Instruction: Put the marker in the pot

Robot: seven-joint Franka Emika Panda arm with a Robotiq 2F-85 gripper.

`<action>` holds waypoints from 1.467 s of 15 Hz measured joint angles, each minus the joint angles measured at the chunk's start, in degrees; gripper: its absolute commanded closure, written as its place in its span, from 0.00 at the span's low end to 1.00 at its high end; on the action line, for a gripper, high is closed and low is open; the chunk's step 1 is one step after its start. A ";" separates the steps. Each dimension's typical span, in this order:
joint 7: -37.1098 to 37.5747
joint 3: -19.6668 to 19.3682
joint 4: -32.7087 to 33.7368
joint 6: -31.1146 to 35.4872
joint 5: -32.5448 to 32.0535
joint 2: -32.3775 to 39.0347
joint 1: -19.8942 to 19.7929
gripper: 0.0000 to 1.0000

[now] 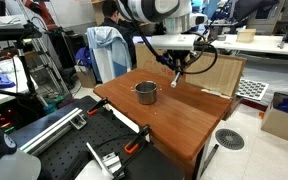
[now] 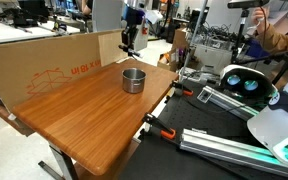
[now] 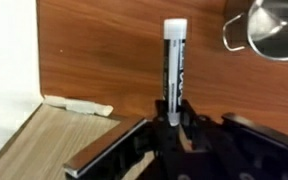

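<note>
Brown wooden tabletop [image 1: 174, 115] in a cluttered laboratory carries the small round grey metal pot [image 1: 146, 92], which has straight sides and a short side handle. The black Robotiq gripper [image 3: 173, 112] has its fingers [image 3: 162, 112] closed tightly on one end of the slim whitish-grey marker [image 3: 174, 60]. The rest of the marker projects beyond the fingertips. In both exterior views the gripper holds the marker over the table, near the pot but apart from it. The pot interior shows dark.

One marker [image 3: 174, 65], one pot [image 2: 133, 80], one wooden table [image 2: 84, 115], one cardboard panel [image 2: 44, 68], one hand [image 3: 174, 118].
</note>
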 measured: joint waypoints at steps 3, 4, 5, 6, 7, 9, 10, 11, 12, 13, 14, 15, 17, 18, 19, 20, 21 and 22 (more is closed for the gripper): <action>-1.98 2.96 -5.53 4.61 5.56 -6.49 -0.17 0.95; -3.06 4.02 -7.32 6.15 8.43 -8.25 -0.20 0.95; -4.27 5.14 -8.91 7.59 11.44 -9.76 -0.19 0.95; -5.48 6.26 -10.29 9.13 14.53 -10.98 -0.20 0.95; -7.03 7.44 -11.55 10.71 18.00 -11.93 -0.21 0.95; -11.28 9.97 -13.50 14.14 26.00 -13.10 -0.21 0.95; -13.72 11.27 -14.11 15.65 30.03 -13.33 -0.21 0.95; -16.22 12.59 -14.48 16.88 33.88 -13.37 -0.20 0.95; -18.88 13.84 -14.70 17.57 37.65 -13.38 -0.21 0.95; -21.67 14.98 -14.79 17.73 41.53 -13.38 -0.21 0.95; -24.65 15.93 -14.87 17.74 45.08 -13.37 -0.22 0.95; -27.37 16.63 -15.08 17.74 48.05 -13.36 -0.22 0.95; -32.03 17.28 -16.00 17.74 52.55 -13.31 -0.22 0.95; -34.06 17.30 -16.57 17.74 54.24 -13.26 -0.23 0.95; -35.98 17.29 -17.07 17.76 55.81 -13.14 -0.29 0.95; -37.59 17.26 -17.43 17.77 57.20 -12.96 -0.47 0.95; -38.99 17.22 -17.70 17.78 58.32 -12.73 -0.75 0.95; -40.40 17.17 -17.89 17.80 59.43 -12.44 -1.11 0.95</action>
